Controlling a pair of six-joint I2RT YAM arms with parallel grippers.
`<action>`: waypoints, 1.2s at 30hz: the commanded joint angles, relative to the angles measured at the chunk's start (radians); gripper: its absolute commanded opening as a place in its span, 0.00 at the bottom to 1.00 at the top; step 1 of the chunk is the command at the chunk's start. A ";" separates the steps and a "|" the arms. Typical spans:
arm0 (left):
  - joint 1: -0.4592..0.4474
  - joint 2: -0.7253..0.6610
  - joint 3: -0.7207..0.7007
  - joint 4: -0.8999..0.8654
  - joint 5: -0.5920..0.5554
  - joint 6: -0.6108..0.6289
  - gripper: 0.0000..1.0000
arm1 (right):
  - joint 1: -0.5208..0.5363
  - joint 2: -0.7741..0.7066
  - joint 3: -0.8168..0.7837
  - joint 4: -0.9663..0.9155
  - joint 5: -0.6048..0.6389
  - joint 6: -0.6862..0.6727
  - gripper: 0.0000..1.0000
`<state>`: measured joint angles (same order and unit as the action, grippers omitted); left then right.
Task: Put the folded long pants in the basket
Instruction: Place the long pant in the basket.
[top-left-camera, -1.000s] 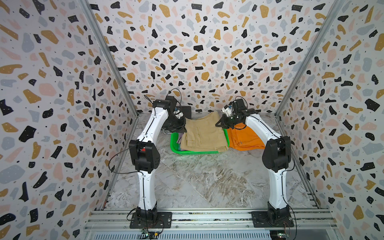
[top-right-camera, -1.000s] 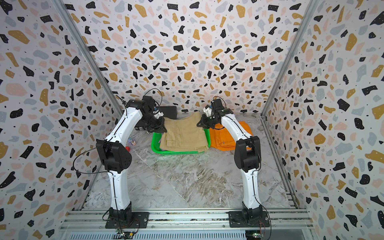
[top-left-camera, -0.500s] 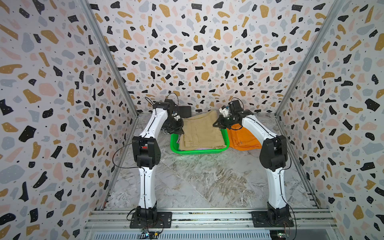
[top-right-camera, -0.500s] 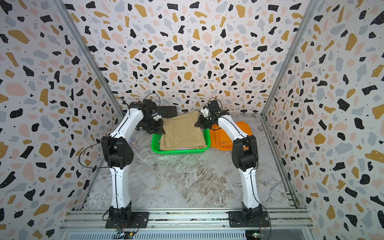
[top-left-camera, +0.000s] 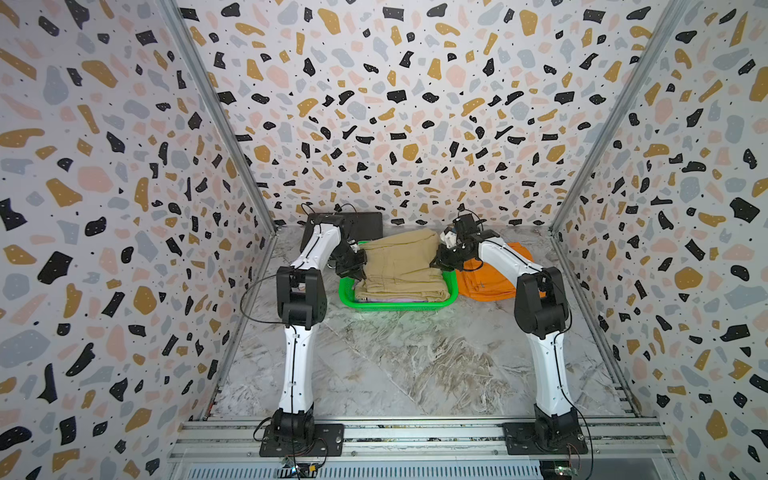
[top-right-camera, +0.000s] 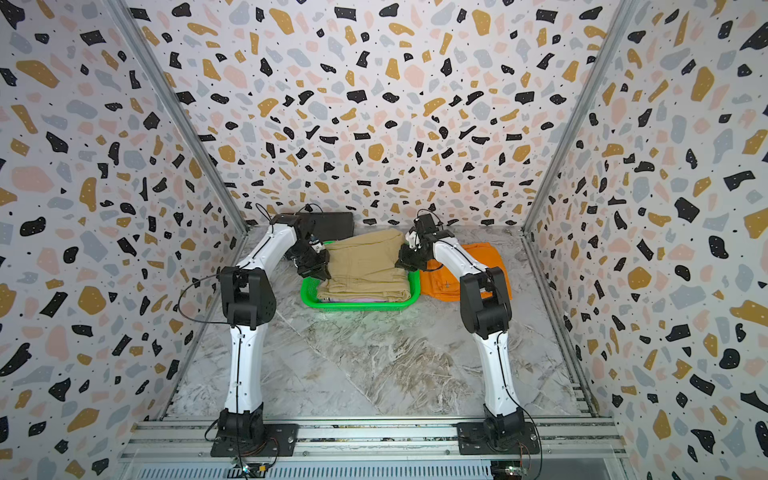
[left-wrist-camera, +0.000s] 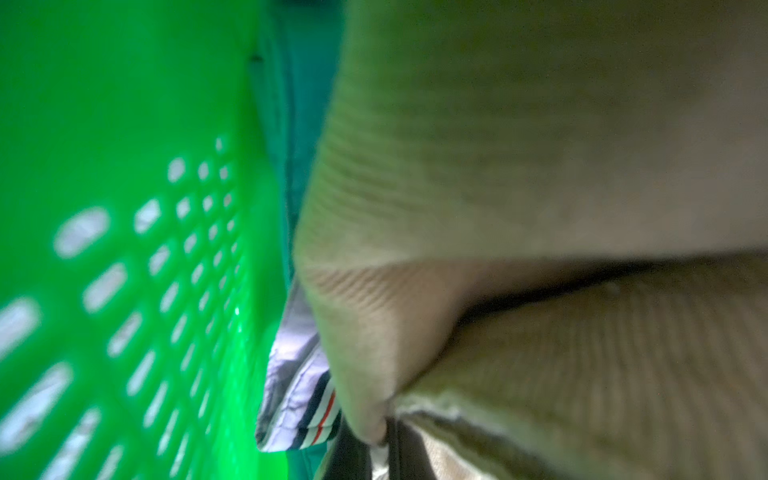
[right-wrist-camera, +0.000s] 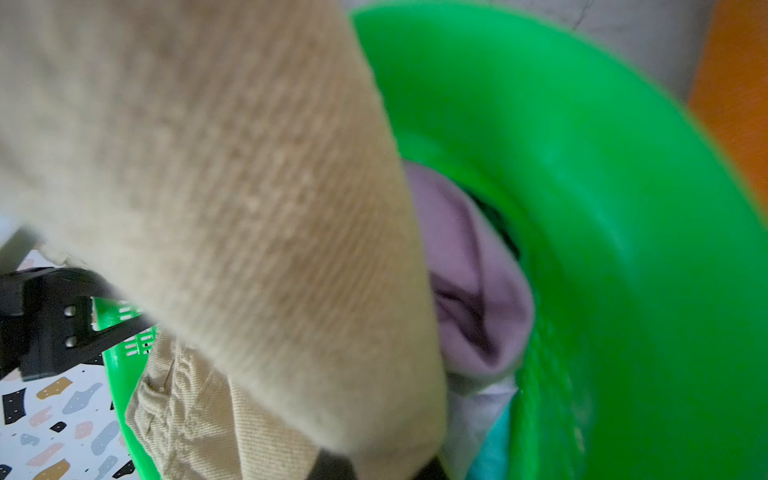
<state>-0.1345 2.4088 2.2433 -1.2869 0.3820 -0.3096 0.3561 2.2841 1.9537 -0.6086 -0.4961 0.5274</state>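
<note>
While the khaki pants (top-left-camera: 401, 266) sit over the green basket (top-left-camera: 395, 306), far edge raised and near fold resting on the lilac pair (top-left-camera: 395, 299), you should lower both sides level and release together so the fold holds. Note: the orange pants (top-left-camera: 486, 282) lie on the table just beside the basket, not yet in. Both arms reach forward, elbows high, wrists turned inward. The left gripper (top-left-camera: 356, 272) and right gripper (top-left-camera: 437, 261) are each clamped on a khaki side edge.

No legible text, possibly from blur.
</note>
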 joint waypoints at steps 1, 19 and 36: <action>0.019 -0.059 0.013 0.010 -0.065 -0.025 0.03 | 0.003 -0.052 -0.038 -0.115 0.024 -0.041 0.11; 0.012 -0.169 0.240 0.110 0.143 -0.162 0.38 | 0.044 -0.065 0.372 -0.183 0.070 -0.069 0.24; -0.005 0.096 0.070 0.241 0.120 -0.164 0.35 | 0.097 0.184 0.240 -0.163 0.189 -0.061 0.17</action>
<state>-0.1402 2.4531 2.3234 -1.0668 0.5606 -0.4778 0.4500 2.4577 2.2341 -0.6930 -0.3767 0.4706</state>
